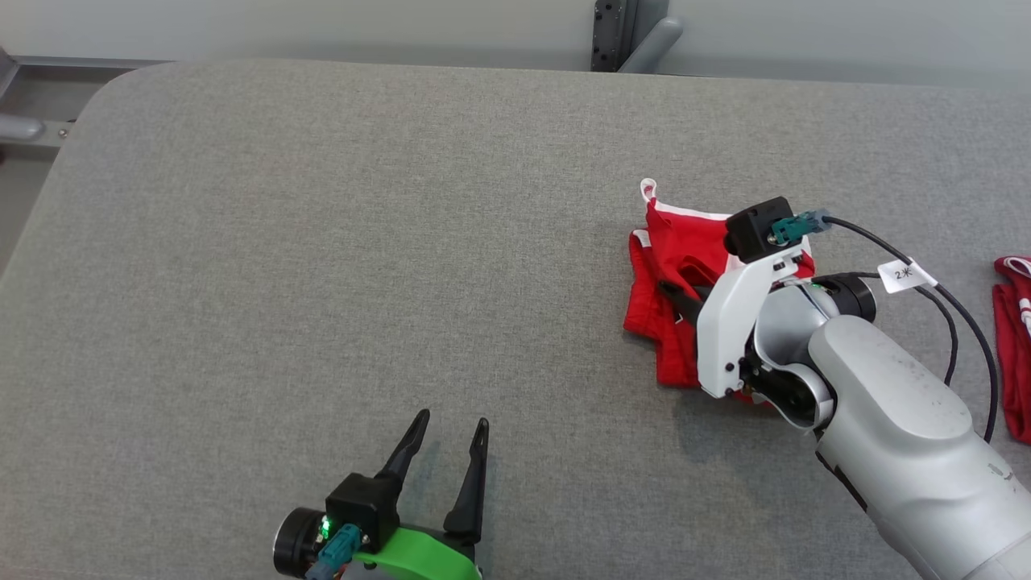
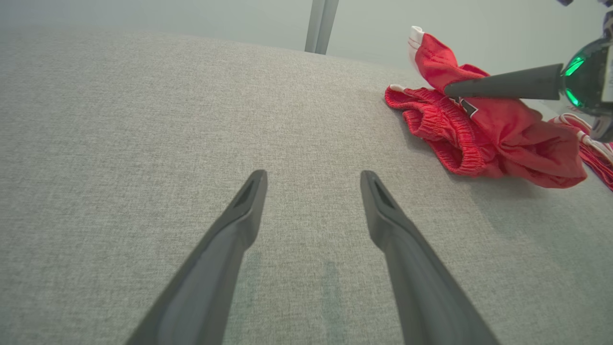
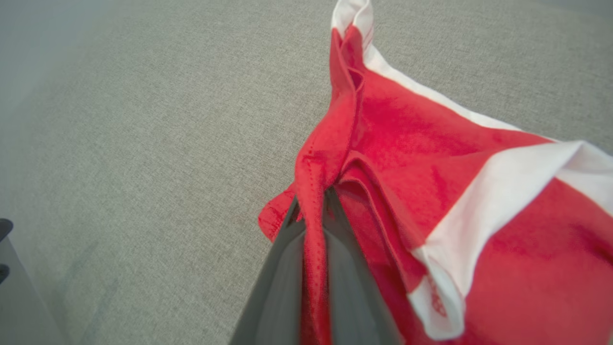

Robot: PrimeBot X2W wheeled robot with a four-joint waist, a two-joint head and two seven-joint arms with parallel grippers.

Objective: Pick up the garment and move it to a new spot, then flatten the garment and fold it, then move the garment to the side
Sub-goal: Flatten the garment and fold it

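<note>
The garment [image 1: 672,258] is pinched by the right gripper [image 3: 316,206] on the table [image 1: 322,242], right of centre.
The pinched red fold [image 3: 311,158] is seen close up from the right wrist; an elastic waistband [image 2: 445,139] is seen from the left wrist; the left gripper [image 1: 451,427] is held spread; two red garments are counted, the second garment [image 1: 1016,338] at the right edge; one cable tag [image 1: 906,275] is marked "2*".

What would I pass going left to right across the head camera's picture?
left hand → red garment → white cable tag → second red cloth, at the right edge.
</note>
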